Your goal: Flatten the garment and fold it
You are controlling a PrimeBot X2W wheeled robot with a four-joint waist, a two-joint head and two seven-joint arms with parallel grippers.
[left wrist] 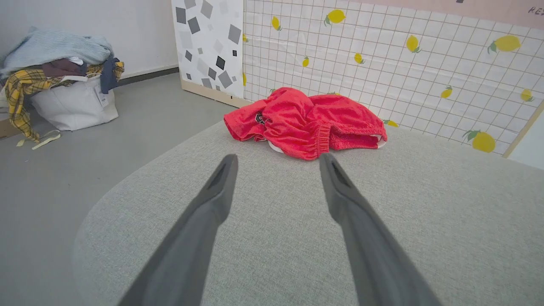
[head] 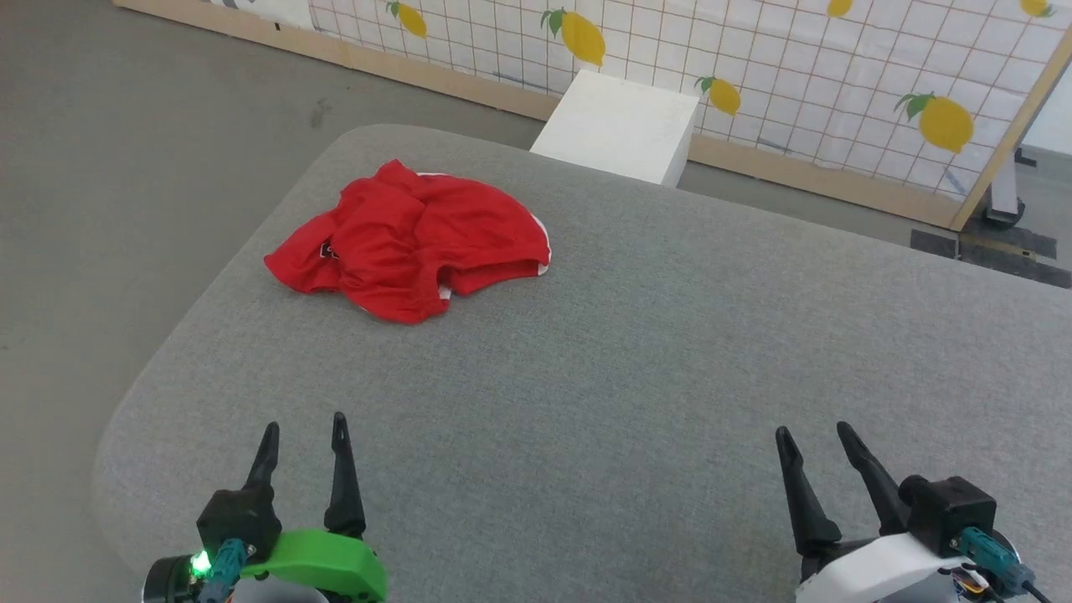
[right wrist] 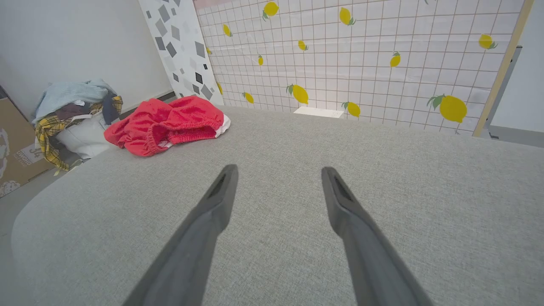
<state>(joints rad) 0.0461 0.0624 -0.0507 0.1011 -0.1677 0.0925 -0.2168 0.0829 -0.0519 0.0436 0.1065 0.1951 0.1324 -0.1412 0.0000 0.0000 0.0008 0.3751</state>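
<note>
Currently the shorts [head: 410,239] lie crumpled in a loose heap on the grey padded table [head: 636,385], near its far left corner. The fabric is bright red, bunched and folded over itself. A gathered waistband [left wrist: 324,140] faces the robot, and white trim shows at the right edge of the heap. A small dark mark sits on the left part of the heap; it is too small to read.

The left gripper [head: 304,422] is positioned at the near left part of the table, fingers spread apart and holding nothing, well apart from the shorts. The right gripper [head: 811,429] is positioned at the near right part of the table, fingers likewise spread and empty.

Beyond the far table edge stands a white box [head: 620,126], in front of a grid-patterned panel with lemon prints [head: 837,59]. On the grey floor [head: 126,126] to the left, a white bag [left wrist: 74,106] holds a pile of mixed clothes.
</note>
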